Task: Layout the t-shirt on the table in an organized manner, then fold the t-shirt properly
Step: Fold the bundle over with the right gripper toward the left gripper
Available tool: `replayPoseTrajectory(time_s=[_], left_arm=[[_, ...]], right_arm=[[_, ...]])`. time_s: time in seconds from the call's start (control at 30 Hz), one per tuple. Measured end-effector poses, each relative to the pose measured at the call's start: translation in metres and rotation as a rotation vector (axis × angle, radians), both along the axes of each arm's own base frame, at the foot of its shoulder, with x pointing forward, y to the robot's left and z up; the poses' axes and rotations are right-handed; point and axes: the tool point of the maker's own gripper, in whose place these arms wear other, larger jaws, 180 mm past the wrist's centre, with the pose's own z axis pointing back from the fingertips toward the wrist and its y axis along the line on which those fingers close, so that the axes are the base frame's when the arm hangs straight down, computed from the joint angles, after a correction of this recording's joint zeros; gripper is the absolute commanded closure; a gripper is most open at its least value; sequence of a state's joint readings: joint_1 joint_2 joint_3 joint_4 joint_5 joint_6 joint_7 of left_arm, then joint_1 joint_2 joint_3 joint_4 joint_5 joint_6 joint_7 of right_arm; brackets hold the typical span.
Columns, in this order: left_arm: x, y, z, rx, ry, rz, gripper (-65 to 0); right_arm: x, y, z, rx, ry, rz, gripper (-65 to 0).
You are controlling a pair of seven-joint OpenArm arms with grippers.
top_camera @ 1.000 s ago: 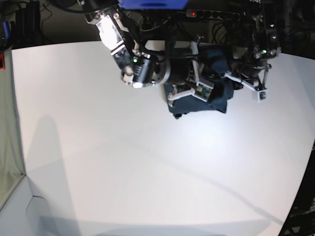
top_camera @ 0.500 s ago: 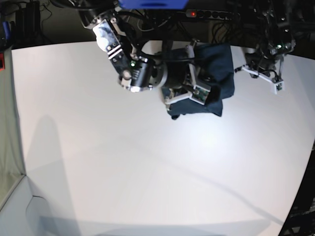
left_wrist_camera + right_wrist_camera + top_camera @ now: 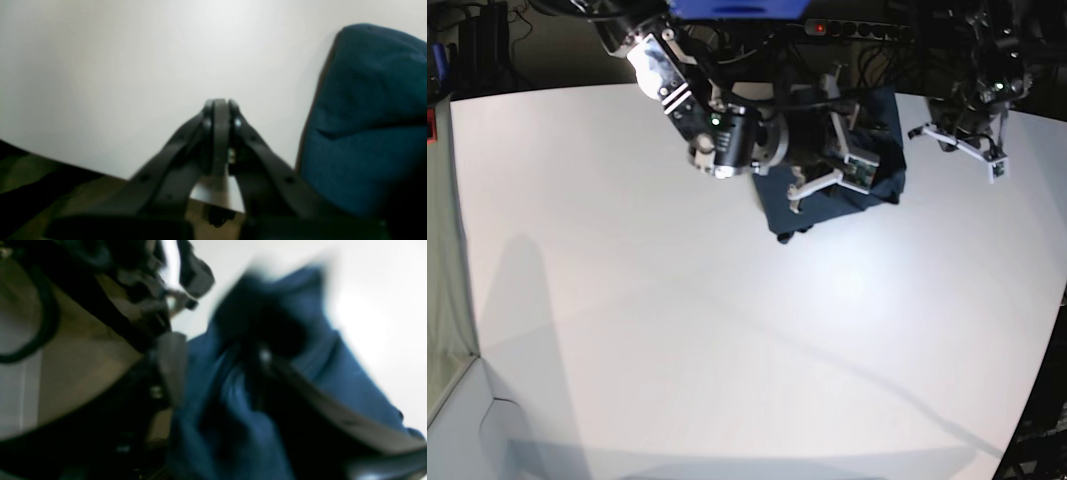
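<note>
One limp t-shirt [image 3: 882, 150] bunched on the worktop [image 3: 677, 330]: take a hem corner. Left jaws closed, empty; right jaws opening.

Right fingers [image 3: 802, 190] parted off t-shirt [image 3: 882, 150], cloth flatter, left arm withdrawn

Blurred t-shirt [image 3: 300, 380] (bunched) beside pincer [image 3: 217, 356]

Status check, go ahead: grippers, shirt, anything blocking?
Left gripper shut, empty, beside the t-shirt. Right gripper over the shirt, jaws opening. Shirt bunched at table's far edge. Nothing blocking.
</note>
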State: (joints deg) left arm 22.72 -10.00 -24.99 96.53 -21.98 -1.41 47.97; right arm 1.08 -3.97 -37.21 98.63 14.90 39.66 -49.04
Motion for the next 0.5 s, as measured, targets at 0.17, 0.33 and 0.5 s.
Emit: replayPoseTrajectory(time_s=[0.17, 0.33, 0.5], left_arm=[[-0.007, 0.001, -0.002, 0.011, 0.012, -0.005, -0.1], [-0.014, 0.003, -0.002, 0.016, 0.017, -0.007, -0.1], [-0.036, 0.005, 0.002, 0.042, 0.061, -0.037, -0.4]], right_arm=[[0.004, -0.001, 0.013, 0.021, -0.034, -0.008, -39.9], [0.006, -0.001, 0.024, 0.044, -0.060, -0.013, -39.4], [0.025, -0.025, 0.013, 0.011, -0.049, -0.092, -39.1]])
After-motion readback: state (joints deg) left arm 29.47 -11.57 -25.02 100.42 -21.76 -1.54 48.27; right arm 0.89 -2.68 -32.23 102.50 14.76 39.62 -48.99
